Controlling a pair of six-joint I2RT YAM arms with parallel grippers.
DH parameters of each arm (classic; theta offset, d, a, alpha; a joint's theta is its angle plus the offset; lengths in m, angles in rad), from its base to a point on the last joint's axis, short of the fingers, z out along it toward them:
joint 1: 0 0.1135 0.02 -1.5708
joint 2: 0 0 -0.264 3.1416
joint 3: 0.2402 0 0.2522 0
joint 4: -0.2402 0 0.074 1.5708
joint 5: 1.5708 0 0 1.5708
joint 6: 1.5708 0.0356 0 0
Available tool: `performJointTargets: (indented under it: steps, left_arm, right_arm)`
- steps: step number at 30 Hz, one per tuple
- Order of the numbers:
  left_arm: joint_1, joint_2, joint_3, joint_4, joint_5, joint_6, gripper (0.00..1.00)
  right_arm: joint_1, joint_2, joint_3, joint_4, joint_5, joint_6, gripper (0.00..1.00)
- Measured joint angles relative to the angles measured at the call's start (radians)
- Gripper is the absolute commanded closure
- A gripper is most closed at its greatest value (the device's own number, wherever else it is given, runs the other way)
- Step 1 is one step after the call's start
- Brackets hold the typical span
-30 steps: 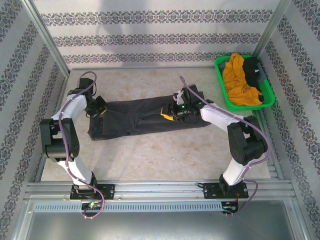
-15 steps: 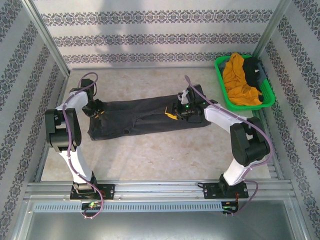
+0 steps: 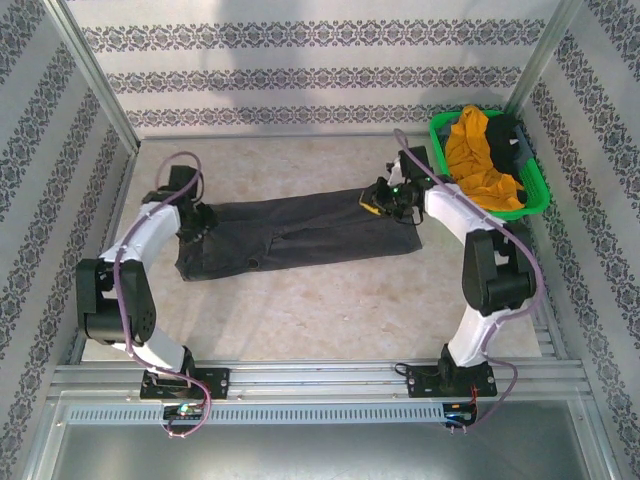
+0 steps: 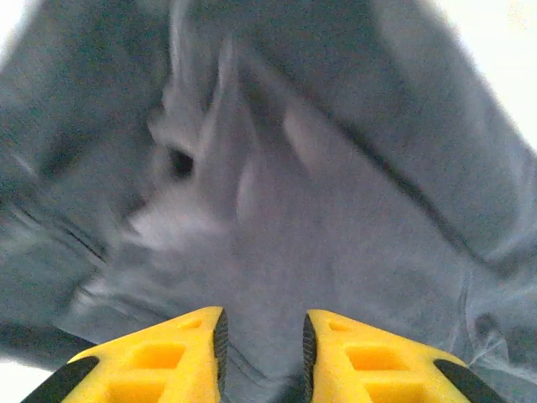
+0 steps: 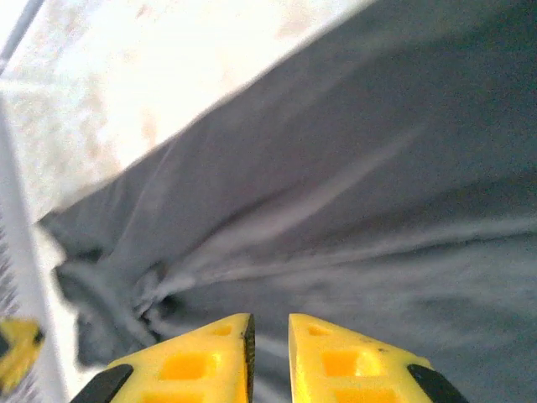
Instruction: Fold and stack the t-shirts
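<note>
From above, the charcoal t-shirt [image 3: 300, 232] lies folded into a long strip across the middle of the table [image 3: 300, 310]. The left gripper [image 3: 193, 215] is above its left end and the right gripper [image 3: 385, 198] at its far right corner. Off to the right, the green basket [image 3: 478, 213] holds the mustard-orange t-shirt [image 3: 478, 165] and the black t-shirt [image 3: 507, 132].

On to the left wrist: it's blurred, but the yellow fingers [image 4: 168, 361] are parted, with rumpled grey cloth right beneath and between them.

Right wrist now: the fingers [image 5: 352, 361] are drawn to a thin slit over the shirt's edge, with bare table beyond. I can't tell whether they're pinching cloth.
</note>
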Motion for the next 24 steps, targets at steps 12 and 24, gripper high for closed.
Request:
performJointTargets:
  steps: [12, 24]
  left_arm:
    - [-0.047, 0.155, -0.060, 0.113, 0.075, -0.255, 0.70]
    - [-0.035, 0.590, 0.562, 0.039, 0.069, -0.114, 0.70]
  right_arm:
    - [-0.026, 0.365, 0.372, -0.436, 0.295, -0.138, 0.79]
    - [0.093, 0.029, -0.134, -0.544, 0.439, -0.086, 0.78]
